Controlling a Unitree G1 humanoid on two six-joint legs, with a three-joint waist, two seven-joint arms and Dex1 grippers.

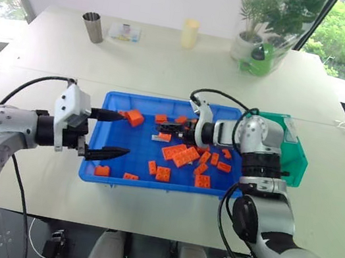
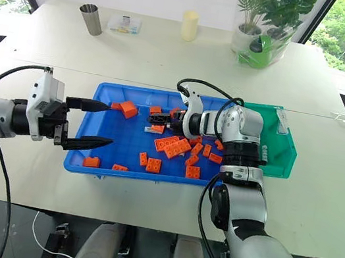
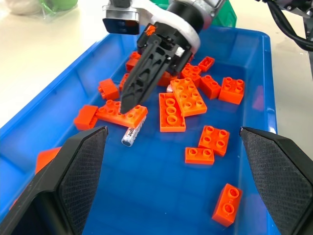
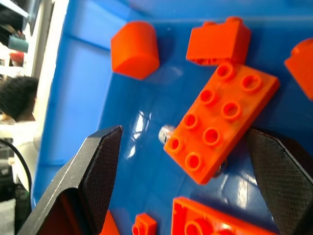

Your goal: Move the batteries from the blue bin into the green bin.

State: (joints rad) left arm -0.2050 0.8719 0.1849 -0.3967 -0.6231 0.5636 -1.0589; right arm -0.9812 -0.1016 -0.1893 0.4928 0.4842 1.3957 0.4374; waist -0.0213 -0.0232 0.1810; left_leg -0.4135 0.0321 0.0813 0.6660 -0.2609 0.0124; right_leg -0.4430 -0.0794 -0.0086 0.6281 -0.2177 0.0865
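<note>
My right gripper (image 3: 128,105), fingers wide apart, straddles a silvery cylindrical battery (image 3: 131,135) half under an orange studded plastic brick (image 3: 122,113) near the shallow bright blue plastic bin's (image 1: 99,173) far edge.

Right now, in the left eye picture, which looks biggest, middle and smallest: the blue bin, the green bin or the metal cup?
1. blue bin, clearly largest.
2. green bin, partly hidden by the arm.
3. metal cup, smallest, though it stands farther from the camera.
</note>
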